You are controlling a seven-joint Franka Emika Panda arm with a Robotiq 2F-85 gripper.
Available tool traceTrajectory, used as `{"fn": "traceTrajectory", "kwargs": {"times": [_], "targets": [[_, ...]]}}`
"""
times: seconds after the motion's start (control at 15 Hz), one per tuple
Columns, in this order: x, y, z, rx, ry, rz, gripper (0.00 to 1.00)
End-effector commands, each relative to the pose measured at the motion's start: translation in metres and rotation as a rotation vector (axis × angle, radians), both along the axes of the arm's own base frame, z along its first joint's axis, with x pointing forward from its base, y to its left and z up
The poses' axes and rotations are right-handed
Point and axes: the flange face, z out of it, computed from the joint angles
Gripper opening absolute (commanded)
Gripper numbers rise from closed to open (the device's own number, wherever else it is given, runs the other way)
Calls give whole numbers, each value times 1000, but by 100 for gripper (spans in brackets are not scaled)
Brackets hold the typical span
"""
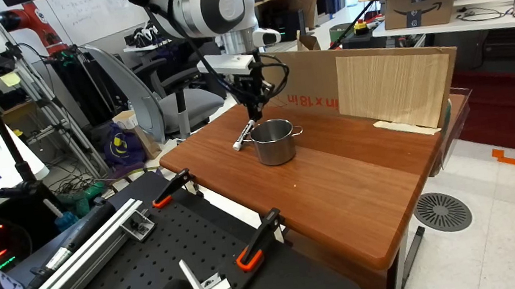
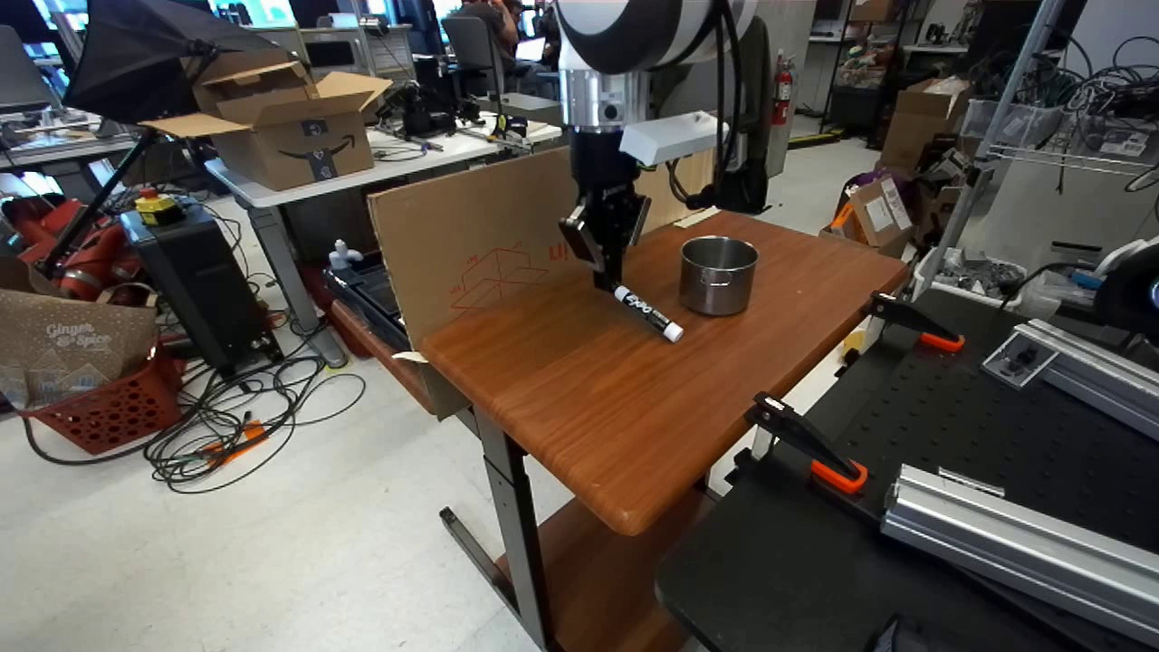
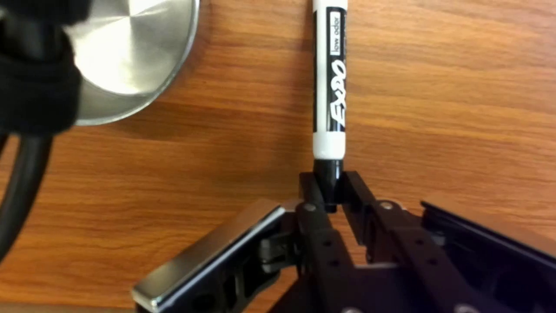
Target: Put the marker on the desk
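Observation:
The marker (image 1: 243,135) is a thin white and black pen with EXPO lettering. It also shows in an exterior view (image 2: 646,312) and in the wrist view (image 3: 329,78). My gripper (image 3: 328,186) is shut on the marker's black end in the wrist view. The gripper points down over the desk in both exterior views (image 1: 255,114) (image 2: 608,279). The marker slants down from the fingertips, its white end low over the desk (image 1: 344,187), whose reddish-brown top also shows in an exterior view (image 2: 561,389). I cannot tell whether that end touches the top.
A metal pot (image 1: 276,151) with side handles stands on the desk close beside the marker; its rim shows in the wrist view (image 3: 184,61). A cardboard panel (image 2: 489,244) stands along one desk edge. A black perforated bench (image 1: 191,244) with clamps (image 1: 256,245) adjoins the opposite side.

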Motion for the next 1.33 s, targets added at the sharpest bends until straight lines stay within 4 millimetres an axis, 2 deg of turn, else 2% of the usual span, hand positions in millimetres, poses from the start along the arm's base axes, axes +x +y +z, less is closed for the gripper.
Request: {"fn": "traceTrajectory", "kwargs": {"times": [0.0,0.2,0.33,0.4,0.47,0.87,1.0,1.27], "targets": [[8,2,-21,-16,46,-2,5],[10,3,-37,-21,80,-2,5],[13,4,-37,-29,99,-4,5],[13,5,-38,-38,113,-2,41],[13,6,-38,-43,117,4,46],[16,10,-45,-45,148,12,88],[17,10,-47,-47,157,13,100],[20,9,-49,-46,162,13,100]]}}
